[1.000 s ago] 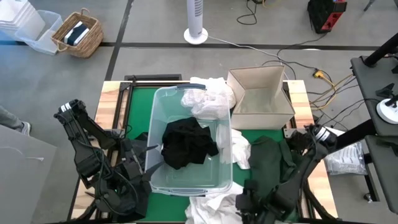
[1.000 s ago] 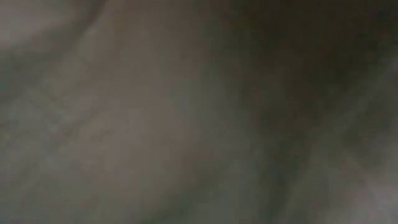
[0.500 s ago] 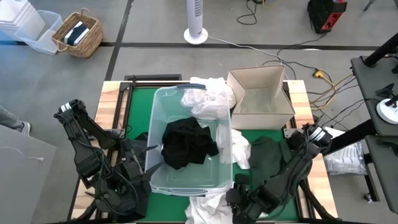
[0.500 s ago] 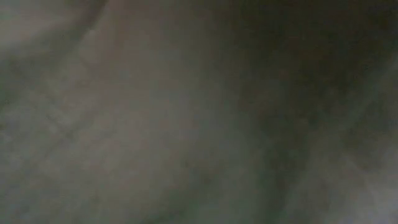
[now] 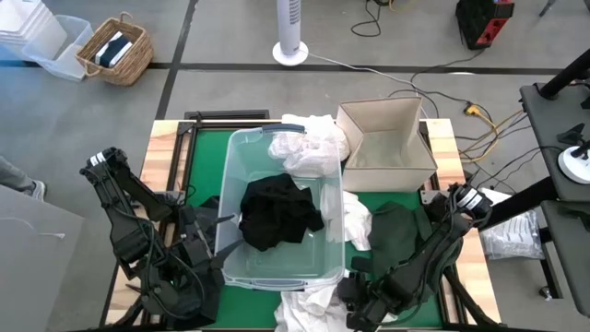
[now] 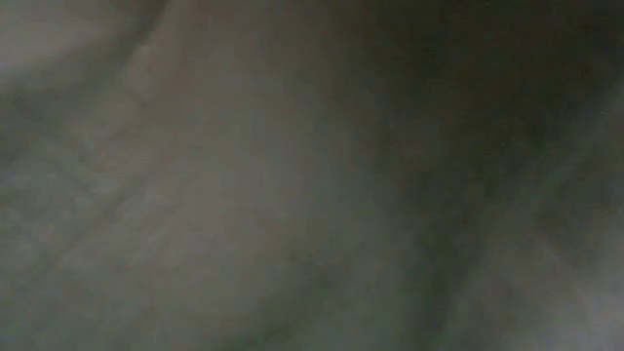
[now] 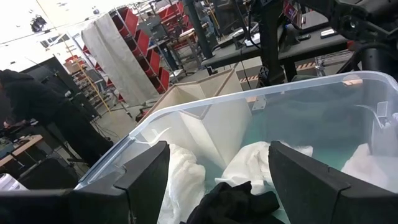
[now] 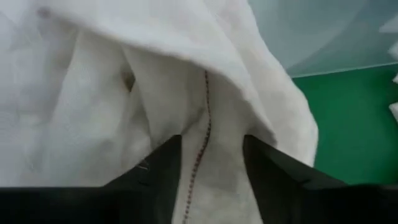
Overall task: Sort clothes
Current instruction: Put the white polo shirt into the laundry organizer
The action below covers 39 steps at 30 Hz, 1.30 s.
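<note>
From above, you see the clear plastic tub (image 5: 281,207) in the middle of the green table (image 5: 205,157). A black garment (image 5: 277,212) lies inside it, and a white garment (image 5: 309,148) lies outside its far right corner, beside the cardboard box (image 5: 387,143). A dark green garment (image 5: 398,231) lies on the table to the right of the tub. Another white garment (image 5: 309,309) is heaped at the near edge of the table, just in front of the tub. Your right gripper (image 5: 355,309) is down at this white heap. Your left gripper (image 5: 198,254) waits beside the left wall of the tub.

In the low view you can make out nothing; something close covers the lens.

In the left wrist view, the two fingers (image 7: 146,171) stand wide apart with nothing between them. Past them you look into the tub (image 7: 261,99), where the black garment (image 7: 239,202) lies; white cloth outside shows through the clear wall.

In the right wrist view, the fingers (image 8: 168,158) are partly apart and pressed into the white garment (image 8: 124,93). A fold of it with a red-stitched seam sits between them. You cannot yet tell if the fold is clamped. The green table (image 8: 354,118) shows at the side.
</note>
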{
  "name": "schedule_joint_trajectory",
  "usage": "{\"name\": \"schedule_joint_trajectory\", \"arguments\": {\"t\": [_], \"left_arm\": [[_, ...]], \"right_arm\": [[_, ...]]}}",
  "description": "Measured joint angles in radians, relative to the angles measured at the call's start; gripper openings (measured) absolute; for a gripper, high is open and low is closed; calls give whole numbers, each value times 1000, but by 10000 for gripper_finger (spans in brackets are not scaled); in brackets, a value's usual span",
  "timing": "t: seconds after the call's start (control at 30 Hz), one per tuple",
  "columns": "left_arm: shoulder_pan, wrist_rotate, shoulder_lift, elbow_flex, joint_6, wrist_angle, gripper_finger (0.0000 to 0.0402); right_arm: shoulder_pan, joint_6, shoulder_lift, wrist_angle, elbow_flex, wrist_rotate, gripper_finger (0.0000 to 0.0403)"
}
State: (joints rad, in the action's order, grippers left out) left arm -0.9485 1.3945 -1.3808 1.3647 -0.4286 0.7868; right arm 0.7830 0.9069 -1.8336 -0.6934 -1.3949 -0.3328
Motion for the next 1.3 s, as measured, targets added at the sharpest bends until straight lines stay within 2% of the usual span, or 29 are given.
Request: {"name": "schedule_joint_trajectory", "arguments": {"t": [0.13,0.23,0.33,0.4,0.5,0.57,0.67,0.77,0.8,0.93,1.3], "left_arm": [[0,0,0,0,0,0,249],[0,0,0,0,0,0,249],[0,0,0,0,0,2,249],[0,0,0,0,0,3,249],[0,0,0,0,0,3,249],[0,0,0,0,0,3,249],[0,0,0,0,0,3,249],[0,0,0,0,0,3,249],[0,0,0,0,0,3,249],[0,0,0,0,0,3,249],[0,1,0,0,0,6,249]], "right_arm": [[-6,27,-1,10,11,-33,245],[-18,11,-25,64,23,-6,292],[-24,-37,-63,98,26,9,320],[-25,-46,-81,103,26,12,323],[-29,-63,-107,116,25,20,294],[-29,-70,-125,113,26,20,253],[-29,-85,-130,112,26,20,164],[-25,-104,-124,108,25,19,53],[-22,-117,-119,105,26,16,33],[-6,-122,-80,76,13,-35,14],[79,-136,77,61,10,-243,10]]}}
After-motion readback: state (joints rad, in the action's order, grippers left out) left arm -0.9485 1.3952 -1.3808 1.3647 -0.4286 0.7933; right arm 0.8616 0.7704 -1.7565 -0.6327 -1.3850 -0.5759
